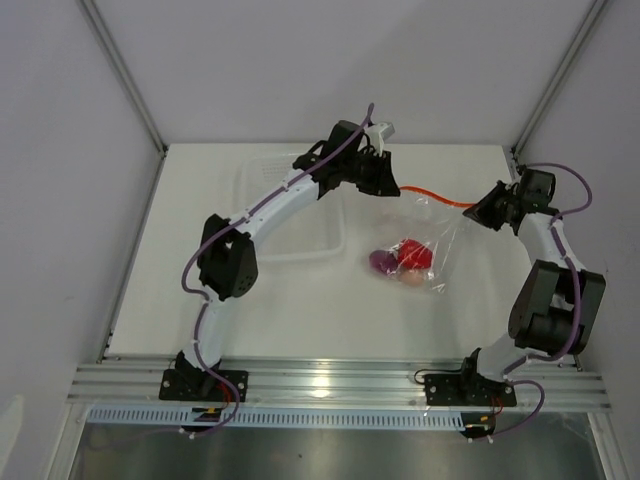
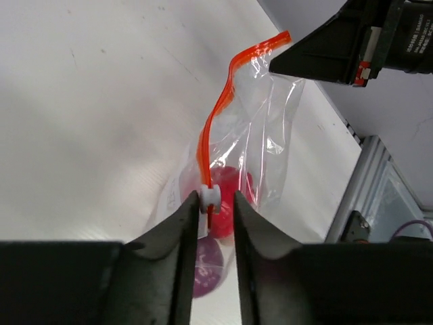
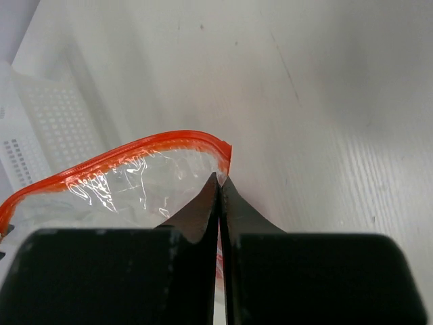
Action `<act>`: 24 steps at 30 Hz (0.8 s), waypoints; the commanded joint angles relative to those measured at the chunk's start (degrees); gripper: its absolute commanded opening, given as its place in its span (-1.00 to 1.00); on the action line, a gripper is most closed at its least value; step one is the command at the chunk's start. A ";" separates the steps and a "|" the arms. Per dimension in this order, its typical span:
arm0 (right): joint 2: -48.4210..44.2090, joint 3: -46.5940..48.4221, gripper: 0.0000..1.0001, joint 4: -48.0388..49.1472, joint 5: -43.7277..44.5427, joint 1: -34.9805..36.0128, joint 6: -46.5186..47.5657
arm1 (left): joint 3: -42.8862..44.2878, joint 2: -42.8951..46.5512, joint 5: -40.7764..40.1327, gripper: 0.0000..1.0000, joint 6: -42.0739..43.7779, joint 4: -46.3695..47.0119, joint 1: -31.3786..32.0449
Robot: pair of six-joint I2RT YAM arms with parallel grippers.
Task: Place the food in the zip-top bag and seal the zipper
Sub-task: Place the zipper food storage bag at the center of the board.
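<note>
3 toy foods are inside the zip-top bag (image 1: 445,225) now: the red pepper piece (image 1: 412,252), the purple piece (image 1: 381,262) and the peach ball (image 1: 410,279). They sit low in the bag, down on the table (image 1: 300,320), just beside the white tray (image 1: 262,175). The zipper (image 1: 430,193) is held up in the air like a string between our 2 grippers.

Our right gripper (image 1: 470,208) has its fingers pressed tight together on the bag's corner, at 1 end of the zipper. Our left gripper (image 1: 385,185) is at the other end. Its fingers are a little apart. The white slider (image 2: 210,196) sits between them, touching 1 finger but not squeezed.

What could go wrong? We think the zipper looks shut near the right gripper, but we cannot tell if it is shut all the way at the slider. If a little gap is there, the food could roll out. With the left fingers loose, that end of the bag may drop and hang from the right gripper alone. The food looks heavy for such thin plastic, so the corner could slip out of the right fingers. If we pull our left gripper away crooked, a finger could catch the slider and drag it along, opening the zipper.
</note>
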State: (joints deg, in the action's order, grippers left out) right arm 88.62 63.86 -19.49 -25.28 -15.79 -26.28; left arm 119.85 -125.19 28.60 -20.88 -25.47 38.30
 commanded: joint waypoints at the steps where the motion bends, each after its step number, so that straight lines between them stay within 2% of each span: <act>1: 3.92 5.13 -1.00 4.54 1.72 -0.64 1.50 | 4.51 -1.55 1.20 -0.35 0.23 3.76 -0.69; 4: 8.14 7.68 -1.00 5.33 0.93 -1.08 2.02 | 3.38 -1.21 0.84 0.27 0.58 6.57 -1.21; 5: 9.63 8.12 -1.00 5.42 1.11 -1.08 2.11 | 2.33 -0.85 0.32 0.52 0.93 7.62 -1.30; 7: 10.78 9.09 -1.00 5.95 0.93 -1.26 1.94 | 1.44 0.29 -1.17 0.82 2.25 9.48 -1.22; 12: 13.59 9.53 -1.00 7.62 1.81 -1.70 1.85 | 0.48 5.11 -5.03 0.99 4.27 10.09 -1.30; 16: 16.40 10.67 -0.98 6.92 4.00 -1.79 2.11 | -9.78 13.72 -8.73 0.99 3.31 13.33 -1.04; 18: 17.37 10.68 -0.87 7.62 5.06 -1.79 2.03 | -15.75 20.11 -8.12 0.99 3.13 15.62 -0.51; 19: 18.16 10.68 -0.73 7.79 5.67 -1.87 2.03 | -17.79 22.33 -7.25 0.99 3.13 16.67 0.27; 20: 18.60 10.85 -0.68 8.23 6.98 -1.87 2.11 | -23.29 24.27 -6.37 0.99 3.04 18.25 0.71; 22: 20.79 12.86 -0.53 6.57 8.13 -1.87 2.72 | -26.85 29.72 -3.74 0.99 2.08 19.14 1.85; 23: 21.33 14.87 -0.49 5.00 8.49 -1.79 2.82 | -32.69 31.56 -3.12 0.99 1.55 20.02 2.12; 24: 21.59 15.42 -0.41 4.55 9.27 -1.70 2.82 | -34.84 35.50 -2.76 0.99 1.03 20.55 2.47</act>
State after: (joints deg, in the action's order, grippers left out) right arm 108.99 74.65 -14.72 -19.59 -17.28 -24.58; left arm 91.55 -97.71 22.98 -18.70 -9.78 39.03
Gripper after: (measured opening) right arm 0.268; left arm 0.994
